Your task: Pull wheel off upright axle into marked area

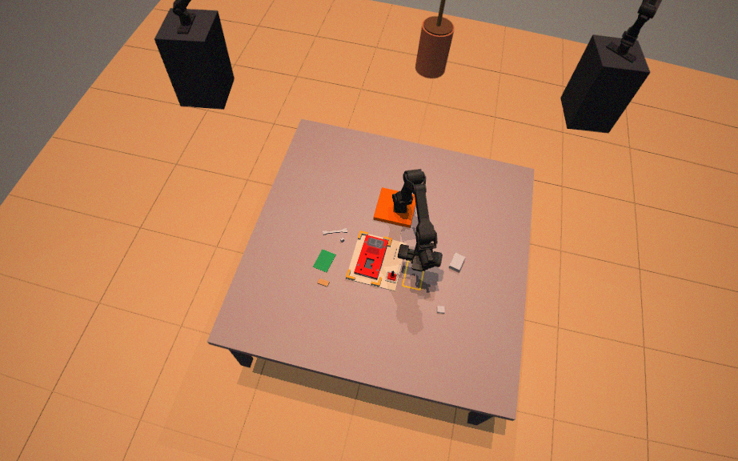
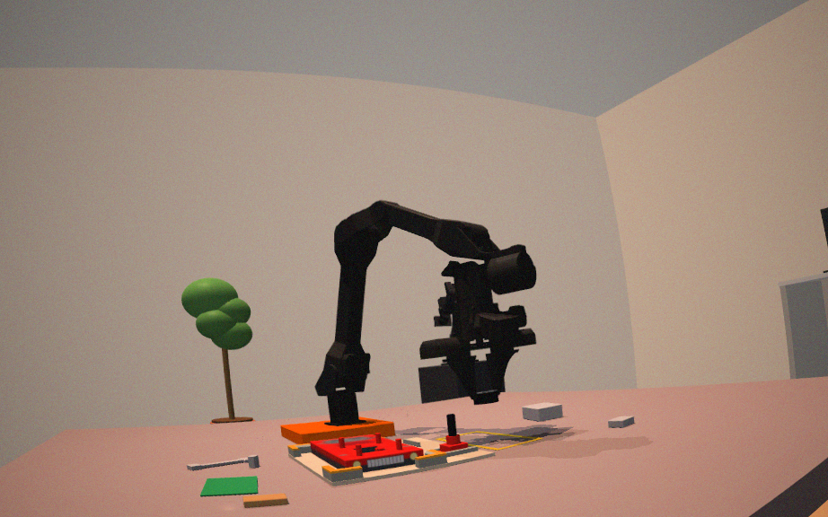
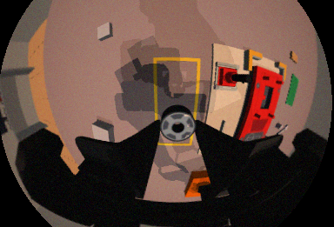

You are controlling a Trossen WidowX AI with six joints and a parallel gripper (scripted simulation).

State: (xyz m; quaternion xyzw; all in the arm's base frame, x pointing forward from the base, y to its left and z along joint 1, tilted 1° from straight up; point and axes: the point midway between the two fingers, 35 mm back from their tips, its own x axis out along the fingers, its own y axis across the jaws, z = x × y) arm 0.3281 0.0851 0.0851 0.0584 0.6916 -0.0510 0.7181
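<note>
The wheel (image 3: 169,126) (image 2: 486,398), a black tyre with a grey spoked hub, is between my fingertips, well above the table. My gripper (image 3: 177,123) (image 2: 486,389) is shut on it. In the wrist view the wheel overlaps the near part of the marked area, a yellow outline (image 3: 155,85) (image 2: 520,444) (image 1: 411,287) on the table. The upright black axle (image 2: 450,424) (image 3: 241,78) stands bare on its red base (image 2: 453,444) (image 3: 223,77) (image 1: 391,277), beside the marked area and apart from the wheel. In the top view the arm hides the fingertips and wheel.
A red car body (image 1: 366,270) (image 2: 339,453) (image 3: 257,98) with short pegs lies on the cream board beside the axle. Two pale blocks (image 1: 457,262) (image 1: 440,309) lie on the marked area's other side. A green plate (image 1: 324,260), an orange block (image 1: 322,282) and a wrench-like tool (image 1: 334,231) lie beyond the car.
</note>
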